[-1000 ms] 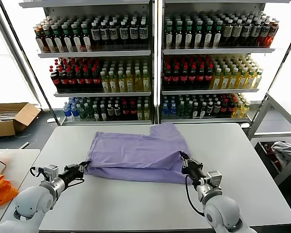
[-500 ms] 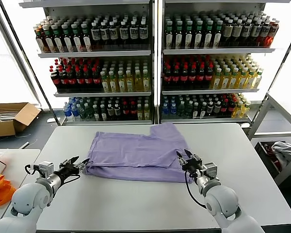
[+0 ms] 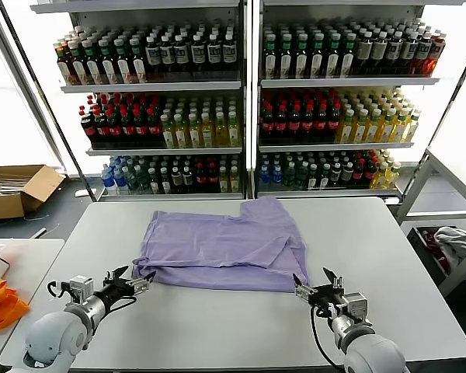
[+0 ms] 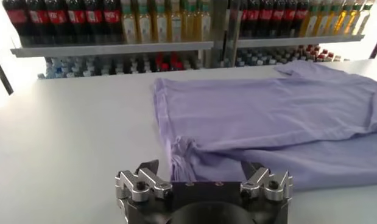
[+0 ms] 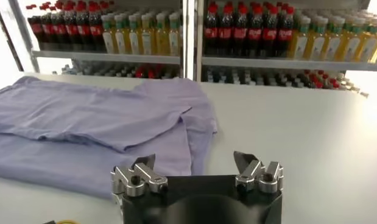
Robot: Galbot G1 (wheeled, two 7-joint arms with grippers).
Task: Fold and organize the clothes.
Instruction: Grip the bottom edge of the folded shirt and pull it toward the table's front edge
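Note:
The clothes are one lavender T-shirt (image 3: 221, 249), lying folded and flat in the middle of the white table (image 3: 217, 330); its print does not show. My left gripper (image 3: 132, 281) is open just off the shirt's near left corner, holding nothing. The left wrist view shows that bunched corner (image 4: 179, 152) just beyond the open left gripper (image 4: 200, 170). My right gripper (image 3: 314, 286) is open a little in front of the near right corner. In the right wrist view the shirt (image 5: 97, 122) lies ahead of the open right gripper (image 5: 194, 161), with nothing held.
Shelves of bottles (image 3: 241, 101) stand behind the table. A cardboard box (image 3: 15, 190) sits on the floor at far left. An orange cloth (image 3: 0, 305) lies on a side table at left. A bin with cloth (image 3: 450, 241) is at right.
Both grippers went from shut on the shirt's near edge to open, letting it go. They drew back toward the table's front; the edge now rests on the shirt's lower layer.

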